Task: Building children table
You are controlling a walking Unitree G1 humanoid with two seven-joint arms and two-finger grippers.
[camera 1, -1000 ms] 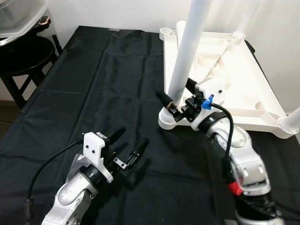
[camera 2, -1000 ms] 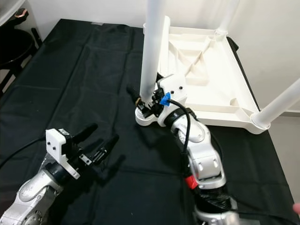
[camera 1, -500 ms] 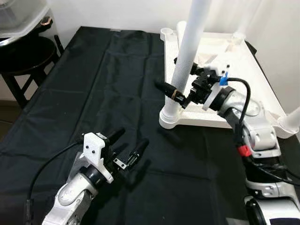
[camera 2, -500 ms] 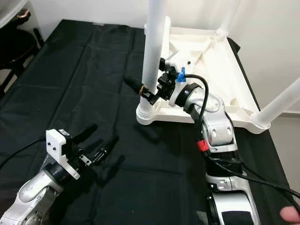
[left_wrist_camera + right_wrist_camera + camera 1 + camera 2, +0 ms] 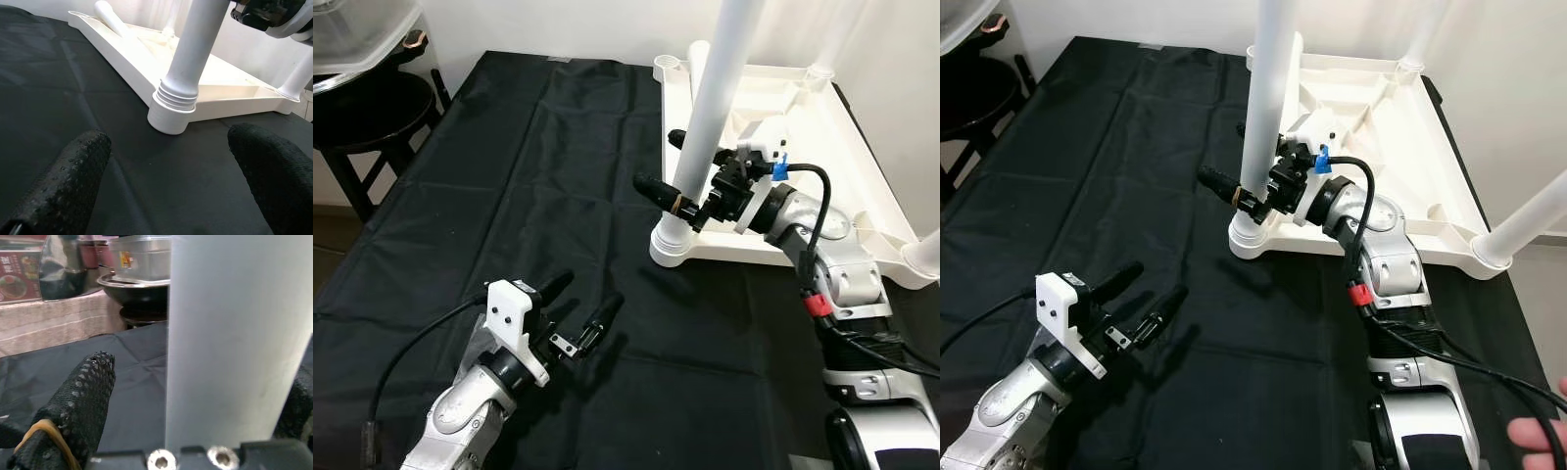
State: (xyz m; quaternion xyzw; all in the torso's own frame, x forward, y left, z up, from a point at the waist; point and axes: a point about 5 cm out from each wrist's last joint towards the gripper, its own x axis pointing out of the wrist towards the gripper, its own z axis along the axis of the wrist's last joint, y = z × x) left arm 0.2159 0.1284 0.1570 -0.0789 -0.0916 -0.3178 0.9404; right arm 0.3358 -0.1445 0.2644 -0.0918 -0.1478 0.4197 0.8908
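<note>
Left eye view: the white tabletop (image 5: 822, 117) lies upside down on the black cloth (image 5: 509, 196), far right, with the white leg (image 5: 710, 127) standing upright in its near-left corner socket. Right gripper (image 5: 677, 168) straddles that leg low down, one finger either side, the leg between them; whether they press it, cannot tell. Left gripper (image 5: 579, 304) hovers near left over the cloth, fingers spread, holding nothing.

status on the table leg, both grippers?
Right gripper straddling white leg standing in corner socket of upside-down tabletop. Left gripper open, idle over black cloth. Nothing in the way.
</note>
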